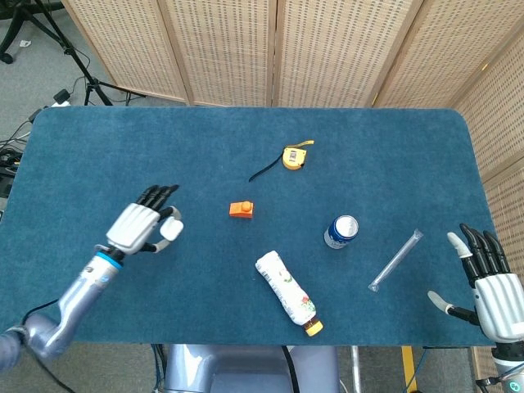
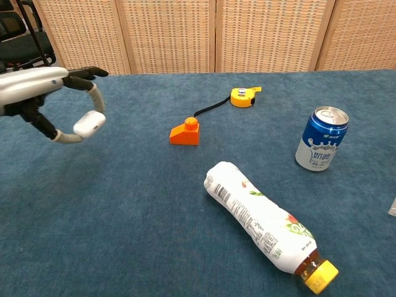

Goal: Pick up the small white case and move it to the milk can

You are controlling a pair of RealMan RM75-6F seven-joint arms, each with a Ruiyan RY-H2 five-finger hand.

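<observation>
The chest view crops the left hand [image 2: 43,93] at nine o'clock and leaves only a sliver of the clear tube [image 2: 392,207] at three o'clock; the head view cuts the right hand [image 1: 491,286] at five o'clock

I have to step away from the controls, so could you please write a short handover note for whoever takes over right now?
Left hand: pinches the small white case and holds it off the table, on the left side.
Right hand: holds nothing, fingers spread, at the table's right edge.
Milk can: upright, right of centre, with the lying bottle in front of it and an orange block between it and the case.
Done: the pick-up.
Left: carry the case rightwards to the can and set it down there.
</observation>
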